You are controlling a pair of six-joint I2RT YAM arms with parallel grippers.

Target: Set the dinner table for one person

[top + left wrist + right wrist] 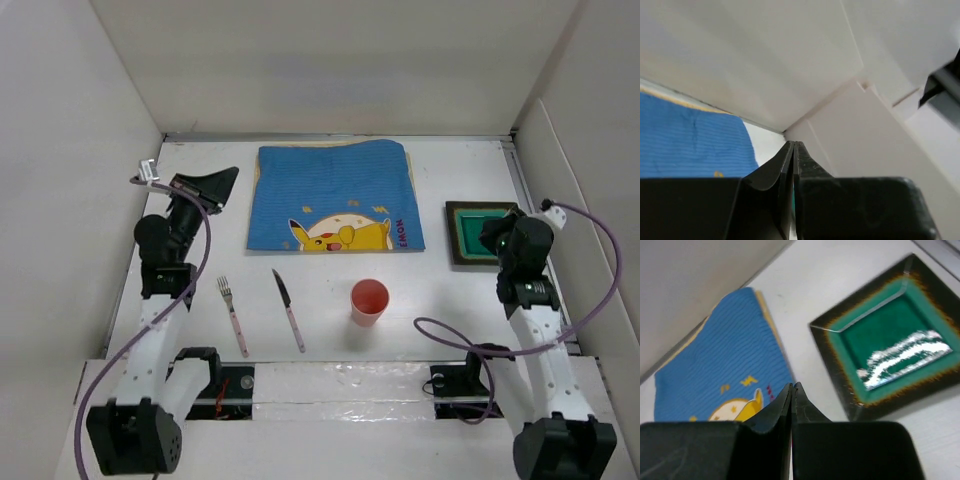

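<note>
The dinner table (450,310) is a white tabletop walled by white panels. On it lie a blue placemat (335,197) with a yellow cartoon print, a green square plate (470,232) with a dark rim, a red cup (368,300), a fork (232,315) and a knife (289,310). My left gripper (232,175) is shut and empty, raised left of the placemat (690,145). My right gripper (490,235) is shut and empty above the plate's right side. In the right wrist view its tips (792,386) sit between the placemat (725,365) and the plate (890,340).
White wall panels (90,150) close in the table on the left, back and right. The left wrist view shows its shut tips (794,144) pointing at the back right corner of the walls. Cables loop beside both arms near the front edge.
</note>
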